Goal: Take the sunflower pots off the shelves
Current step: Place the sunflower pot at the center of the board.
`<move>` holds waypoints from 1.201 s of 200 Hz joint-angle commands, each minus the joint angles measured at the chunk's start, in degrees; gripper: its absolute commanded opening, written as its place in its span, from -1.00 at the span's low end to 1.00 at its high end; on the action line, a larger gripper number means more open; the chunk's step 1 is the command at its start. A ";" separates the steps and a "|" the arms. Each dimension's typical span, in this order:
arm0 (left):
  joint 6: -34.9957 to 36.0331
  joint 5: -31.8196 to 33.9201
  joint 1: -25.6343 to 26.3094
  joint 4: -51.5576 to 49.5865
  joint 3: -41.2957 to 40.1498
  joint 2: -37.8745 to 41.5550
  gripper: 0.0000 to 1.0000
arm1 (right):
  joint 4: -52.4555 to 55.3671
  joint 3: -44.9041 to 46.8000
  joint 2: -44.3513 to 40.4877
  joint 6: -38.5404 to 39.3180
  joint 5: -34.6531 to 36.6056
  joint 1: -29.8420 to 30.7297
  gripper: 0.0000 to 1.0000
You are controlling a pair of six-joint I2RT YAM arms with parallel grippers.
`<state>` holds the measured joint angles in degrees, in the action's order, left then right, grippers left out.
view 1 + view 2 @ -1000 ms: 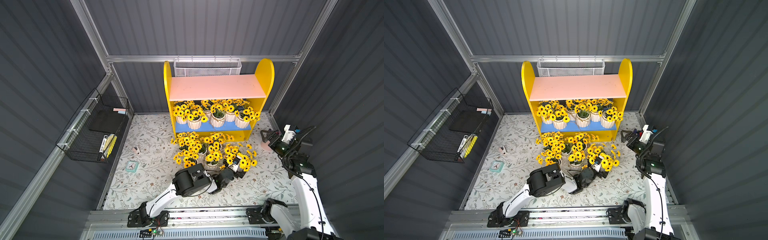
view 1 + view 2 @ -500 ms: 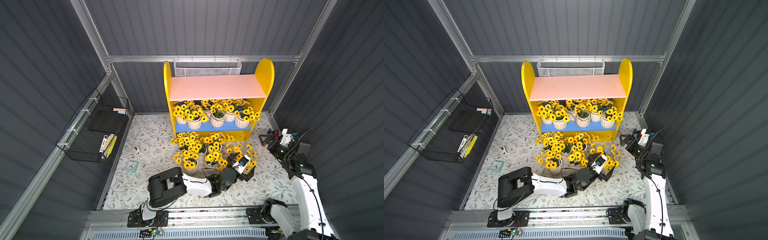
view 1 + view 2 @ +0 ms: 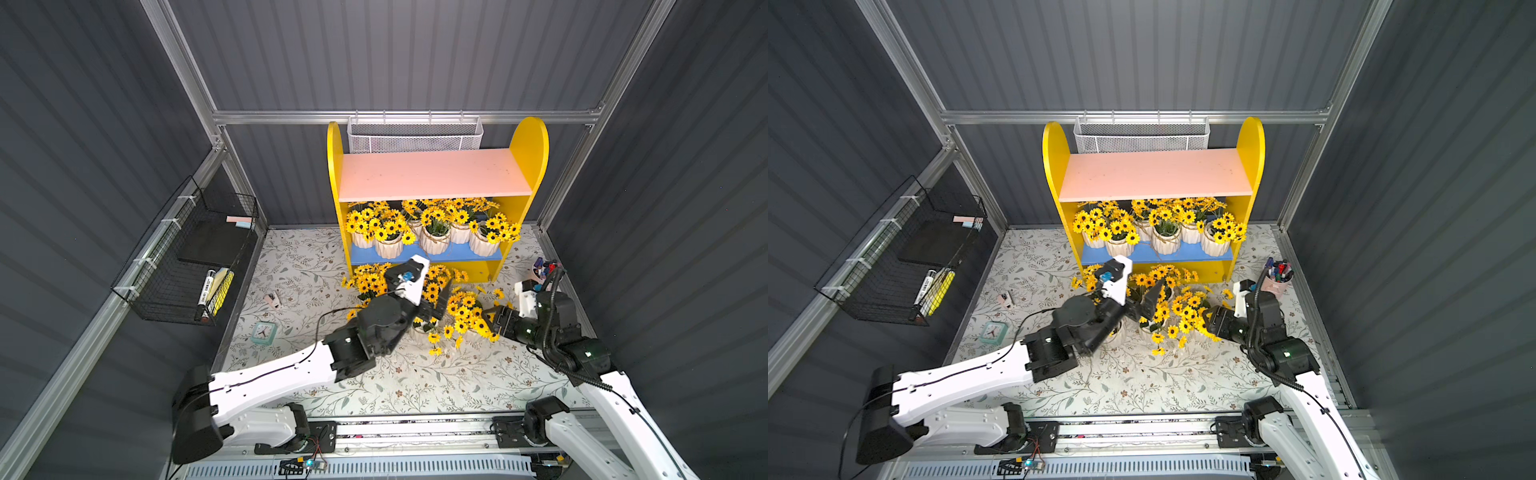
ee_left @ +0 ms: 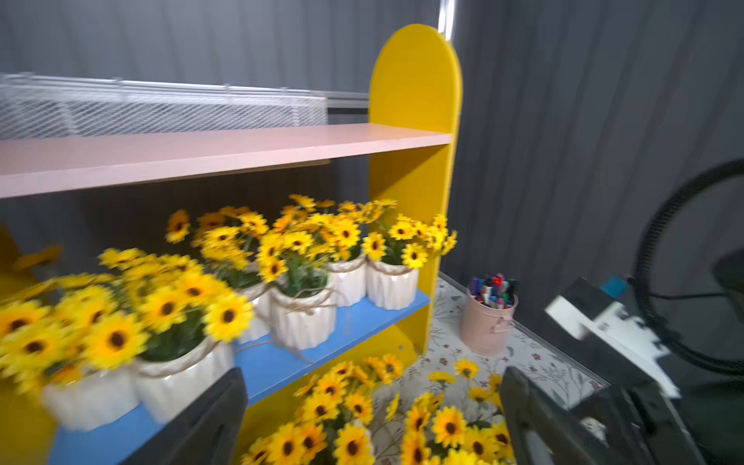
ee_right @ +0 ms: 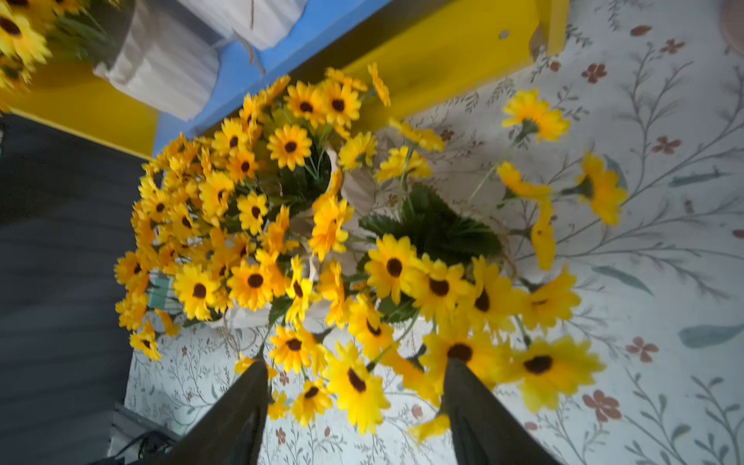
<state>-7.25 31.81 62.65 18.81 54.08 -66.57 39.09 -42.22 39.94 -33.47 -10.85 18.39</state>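
Shelves [image 3: 528, 166] stand at the back wall, with a row of sunflower pots [image 3: 434, 241] crowded along the blue lower board [image 3: 457, 254] under the pink upper board [image 3: 432, 174]. A second desk bunch [image 3: 372, 282] of the same pots sits on the floral desk [image 3: 415, 386] just in front. Left end effector [image 4: 371, 374] hangs over that bunch, fingers spread wide and gripping nothing. Right end effector [image 5: 355, 364] sits at the bunch's right edge, fingers drawn partway together on the blooms of the nearest pot [image 3: 467, 320], whose body is hidden under flowers.
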 commanded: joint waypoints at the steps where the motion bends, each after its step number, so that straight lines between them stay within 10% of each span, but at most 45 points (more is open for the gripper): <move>1: -6.44 2.91 -1.30 -8.37 -4.55 4.23 0.99 | 9.77 -2.83 -1.99 -2.52 9.42 8.05 0.29; 67: -16.86 -7.62 -18.43 -12.91 -11.59 11.02 0.99 | 6.24 6.10 1.38 -5.30 21.48 18.66 0.51; 151: -15.19 -8.77 -19.22 -11.86 -9.82 9.04 0.99 | -10.04 2.32 24.00 3.38 29.82 17.24 0.67; 240: -12.43 -6.70 -19.68 -12.83 -4.72 5.61 0.99 | -24.82 -0.57 36.98 11.15 21.81 11.03 0.57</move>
<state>-21.28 24.23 43.38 6.31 46.68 -59.75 19.92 -41.17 74.37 -24.86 14.87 31.16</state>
